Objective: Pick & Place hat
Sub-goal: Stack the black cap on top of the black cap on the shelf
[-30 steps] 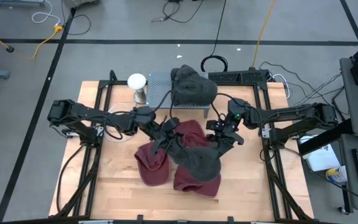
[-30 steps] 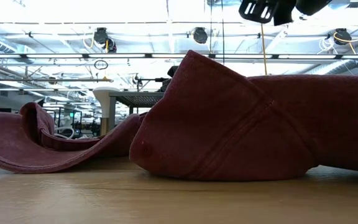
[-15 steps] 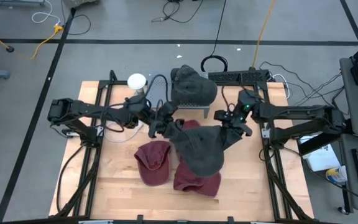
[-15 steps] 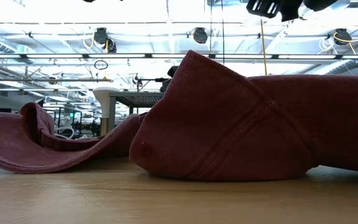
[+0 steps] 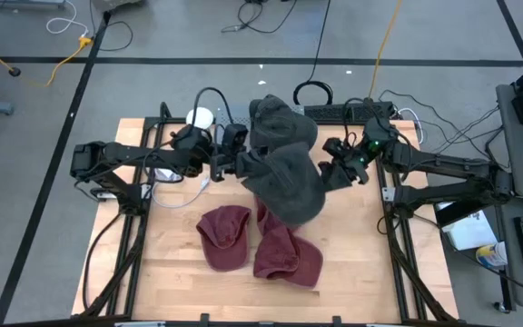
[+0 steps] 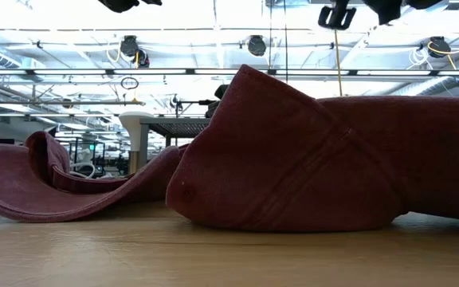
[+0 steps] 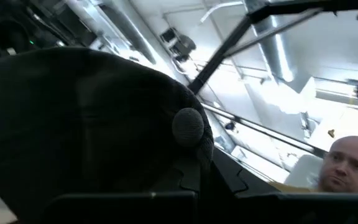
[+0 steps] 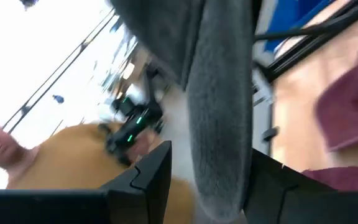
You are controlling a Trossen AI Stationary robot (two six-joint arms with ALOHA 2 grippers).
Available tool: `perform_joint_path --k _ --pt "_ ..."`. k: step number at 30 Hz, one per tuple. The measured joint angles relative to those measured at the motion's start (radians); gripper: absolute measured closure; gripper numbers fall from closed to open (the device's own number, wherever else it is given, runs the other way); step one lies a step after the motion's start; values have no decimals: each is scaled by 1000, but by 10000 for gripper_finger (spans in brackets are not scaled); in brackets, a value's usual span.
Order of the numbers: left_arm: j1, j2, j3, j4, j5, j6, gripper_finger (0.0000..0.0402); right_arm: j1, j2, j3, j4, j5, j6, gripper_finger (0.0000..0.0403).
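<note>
From above, the left arm carries a dark grey hat (image 5: pixel 289 182) clear of the table (image 5: pixel 171 282); the left gripper (image 5: pixel 240 163) pinches one edge shut and the right gripper (image 5: pixel 334 173) is partly open at the opposite edge, near the grey rack (image 5: pixel 234 123) where another dark hat (image 5: pixel 280 123) sits. Three maroon hats (image 5: pixel 257 245) lie on the wood, apparently unplaced. At table level, one maroon hat (image 6: pixel 317 159) fills the foreground. The left wrist view shows dark cloth (image 7: pixel 86 124) pressed close. The right wrist view shows grey fabric (image 8: pixel 219 137) between its fingers. Judged midway: lifted, not set down.
</note>
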Motion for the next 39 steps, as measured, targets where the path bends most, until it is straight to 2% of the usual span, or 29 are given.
perform_joint_path --k 5,9,16,20,30,34,39 --pt "33 -4 0 -10 -37 8 397 -29 -26 0 -40 117 -4 254" --pt "57 -5 0 -14 -59 33 398 -44 -63 0 -77 256 -49 259" --pt "105 -5 56 -33 -77 58 398 -52 -162 0 -209 477 -267 269" --pt "143 -5 116 -126 -77 92 399 -52 -221 0 -305 570 -393 271" --pt "229 -5 319 -441 -88 195 398 -52 -321 0 -431 636 -584 271" --pt "266 -6 371 -491 -110 212 399 -50 -344 0 -436 657 -618 271" --pt "309 -6 379 -492 -150 244 399 -50 -366 0 -435 685 -675 271"
